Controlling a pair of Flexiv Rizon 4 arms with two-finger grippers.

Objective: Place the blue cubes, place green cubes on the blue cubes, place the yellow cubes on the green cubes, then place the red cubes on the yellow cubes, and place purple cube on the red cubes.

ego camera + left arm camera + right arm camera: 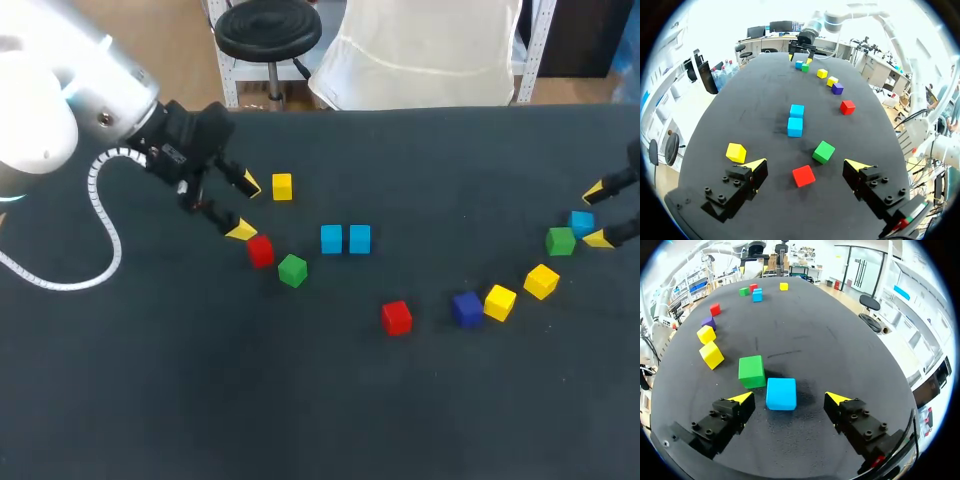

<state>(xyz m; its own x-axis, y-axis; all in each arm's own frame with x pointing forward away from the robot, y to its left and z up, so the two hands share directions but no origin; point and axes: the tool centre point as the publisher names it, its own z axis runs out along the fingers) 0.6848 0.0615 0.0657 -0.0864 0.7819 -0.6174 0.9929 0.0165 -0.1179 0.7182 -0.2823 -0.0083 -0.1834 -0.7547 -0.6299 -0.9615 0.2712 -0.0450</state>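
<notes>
Your first blue cube (331,238) and second blue cube (360,238) sit right next to each other, just above the middle of the head view. The third blue cube (582,222) is way over at the right edge, sitting between the spread fingers of your right gripper (595,214). The right wrist view shows a gap on each side of it, so neither finger is touching it.

The first green cube (560,241) sits just beside that blue one, to its lower left, near the lower fingertip. From there a loose line runs down and left: the first yellow cube (541,281), the second yellow cube (500,301), the purple cube (467,308) right against it, then the first red cube (397,317) a bit apart.

Over at the upper left, your left gripper (244,207) is also spread wide, pinching nothing. The second red cube (260,250) is just beside its lower fingertip. In the left wrist view it lies between the fingers and slightly ahead, clear of both. The second green cube (292,270) is just to its lower right, and the third yellow cube (282,186) sits near the upper fingertip. Every cube rests directly on the black table (200,400).
</notes>
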